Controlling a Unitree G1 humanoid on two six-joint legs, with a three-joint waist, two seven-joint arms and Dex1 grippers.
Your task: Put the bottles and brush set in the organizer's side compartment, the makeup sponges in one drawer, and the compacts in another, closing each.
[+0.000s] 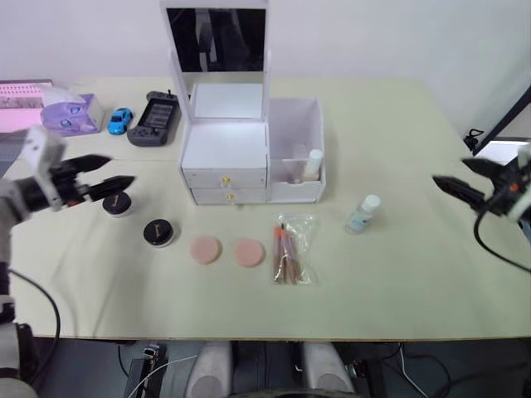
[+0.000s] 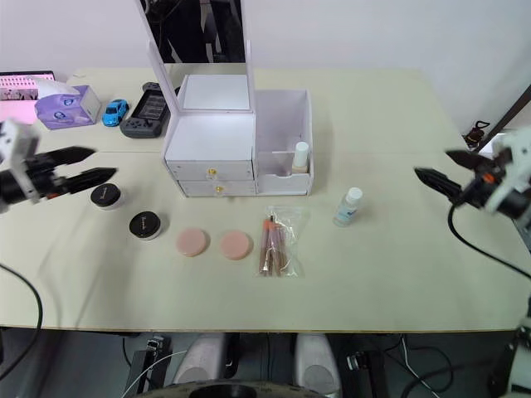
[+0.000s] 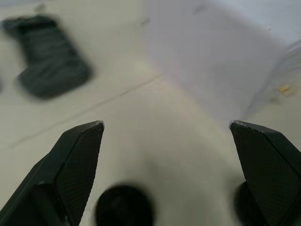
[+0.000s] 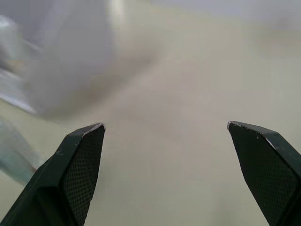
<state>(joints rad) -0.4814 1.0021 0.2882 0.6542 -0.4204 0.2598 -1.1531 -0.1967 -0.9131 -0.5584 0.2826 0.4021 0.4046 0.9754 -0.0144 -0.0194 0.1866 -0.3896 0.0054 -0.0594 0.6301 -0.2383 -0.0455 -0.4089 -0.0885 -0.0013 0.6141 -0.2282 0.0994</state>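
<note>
The white organizer [image 1: 224,157] stands mid-table with its mirror lid [image 1: 217,41] upright and both drawers shut. Its side compartment [image 1: 292,137] holds the beige bottle [image 1: 313,164]. The clear bottle [image 1: 362,214] stands on the table to its right. In front lie the brush set [image 1: 290,249], two pink makeup sponges [image 1: 205,249] [image 1: 248,252] and two black compacts [image 1: 117,203] [image 1: 158,233]. My left gripper [image 1: 122,170] hovers open just above the leftmost compact [image 3: 123,207]. My right gripper [image 1: 450,172] is open and empty, well right of the clear bottle.
At the back left sit a purple tissue box [image 1: 70,112], a blue toy car [image 1: 119,120] and a black handheld game console [image 1: 155,118]. A pink item [image 1: 21,104] lies at the table's left edge. A black stand [image 1: 498,133] rises beyond the right edge.
</note>
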